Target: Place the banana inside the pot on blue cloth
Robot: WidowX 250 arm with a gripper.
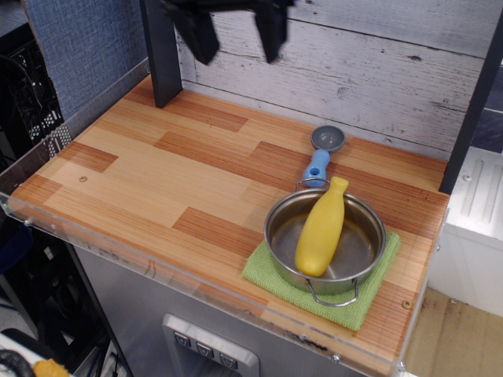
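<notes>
Cloth: the blue cloth (pixel 271 275), lime green to my eye, lies nearest me at the front right of the wooden table (pixel 141 181), one corner close to the clear front edge.
Pot: the pot (pixel 361 251) sits on that cloth, shiny and shallow, with one wire loop handle sticking out over the front of the cloth and another at its back rim.
Banana: the banana (pixel 321 229) lies inside the pot, slanted, its fat end down on the pot floor at the front and its stubby stem tip propped up over the back rim, touching nothing but the pot as far as I can see.
Scoop: just behind the pot a grey scoop (pixel 327 140) with a blue handle lies on the table, the handle end pointing at the pot's back rim, the bowl nearer the wall.
Wall: white weathered planks run behind the table, with a dark post standing at the back left.
Gripper: the gripper (pixel 234 31) hangs high at the top of the view, well apart from the pot, blurred, its two dark fingers (pixel 198 35) spread wide with nothing between them.
</notes>
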